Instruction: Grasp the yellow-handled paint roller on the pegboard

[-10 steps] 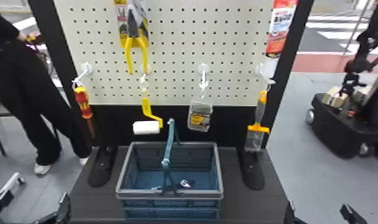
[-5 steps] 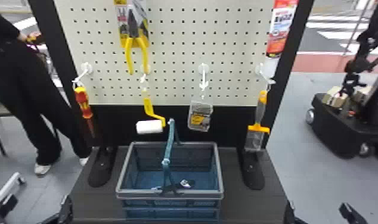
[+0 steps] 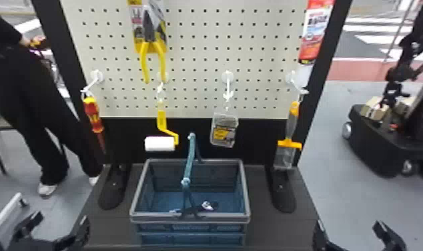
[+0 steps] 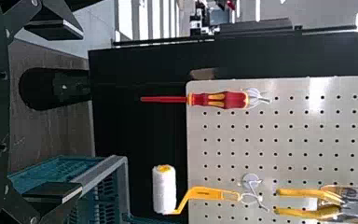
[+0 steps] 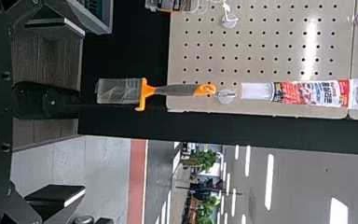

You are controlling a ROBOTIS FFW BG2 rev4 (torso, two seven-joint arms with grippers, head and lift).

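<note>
Your left end effector (image 4: 74,111), jaws apart, has sunk away from the yellow-handled paint roller (image 3: 161,121) and sits well below it, so the grasp is not yet close. The right end effector (image 5: 74,109), also spread, idles farther off.

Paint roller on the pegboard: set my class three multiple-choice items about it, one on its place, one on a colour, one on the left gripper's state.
1. The paint roller hangs:
A) between the screwdriver and the bag of screws
B) left of the screwdriver
C) right of the bag of screws

2. Its sleeve is:
A) blue
B) white
C) red

3. The left gripper is:
A) shut on the paint roller
B) shut on the screwdriver
C) open, apart from the paint roller

Answers:
1 A, those two flank it on the pegboard.
2 B, the sleeve shows white below the yellow handle.
3 C, its jaws stand spread with nothing between them.
</note>
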